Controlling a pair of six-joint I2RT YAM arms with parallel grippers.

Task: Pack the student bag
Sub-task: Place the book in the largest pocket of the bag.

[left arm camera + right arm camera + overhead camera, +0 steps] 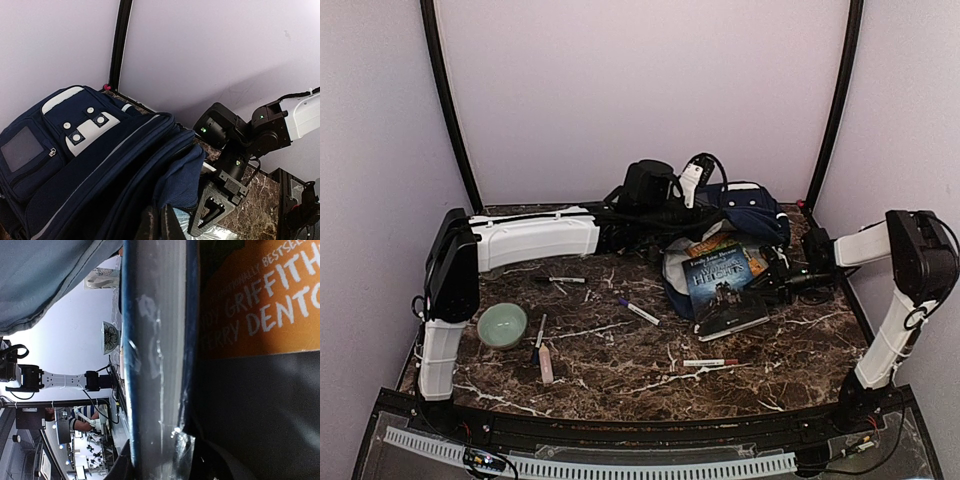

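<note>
Student bag: navy fabric with thin white stripes, soft and slumped, at rear right of the marble-patterned table. Two glossy books overlap its front. Left gripper is at the bag's edge and right gripper beside the books; spacing unreadable for both. Round green bowl and slim markers lie front left.

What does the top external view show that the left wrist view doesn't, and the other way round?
Only the top external view shows the green bowl, the pens scattered on the marble table, and the title of the blue book. Only the left wrist view shows the backpack's front pocket with its zip, and the white patch with round snaps. Both views show the navy backpack and the right arm reaching in at its open side.
</note>
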